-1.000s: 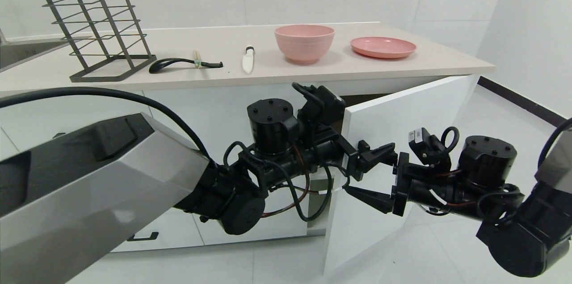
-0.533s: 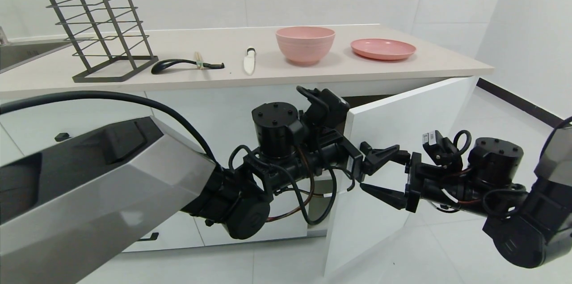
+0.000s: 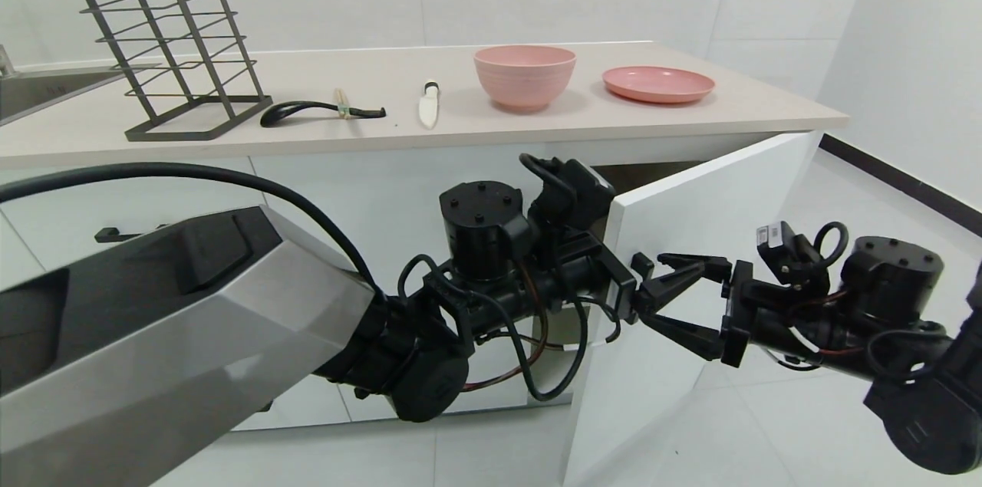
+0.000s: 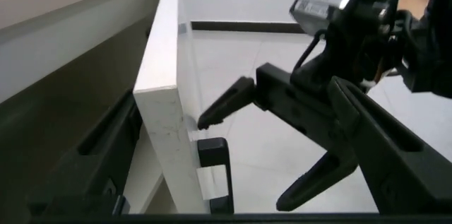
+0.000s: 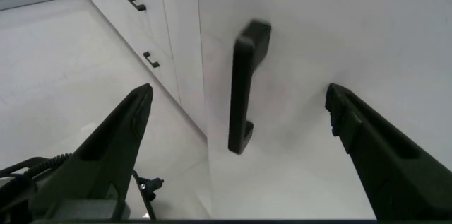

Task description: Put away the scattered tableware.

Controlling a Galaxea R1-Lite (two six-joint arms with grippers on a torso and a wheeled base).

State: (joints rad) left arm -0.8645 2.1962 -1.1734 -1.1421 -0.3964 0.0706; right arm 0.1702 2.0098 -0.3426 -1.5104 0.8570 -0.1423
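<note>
Two pink dishes, bowl (image 3: 524, 77) and plate (image 3: 657, 83), are sitting near the bench's (image 3: 690, 116) right edge. The right gripper (image 3: 650, 287) is holding its fingers wide apart at the cupboard handle (image 5: 244, 86), backing away from it.

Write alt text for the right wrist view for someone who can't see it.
The right gripper is open wide, a black finger either side of a vertical black handle on a white cabinet door, not touching it. Beyond are more white cabinet fronts with small black handles, and a pale floor.

Head view downward, wrist views close, sharing cabinet door (image 3: 713, 195)
</note>
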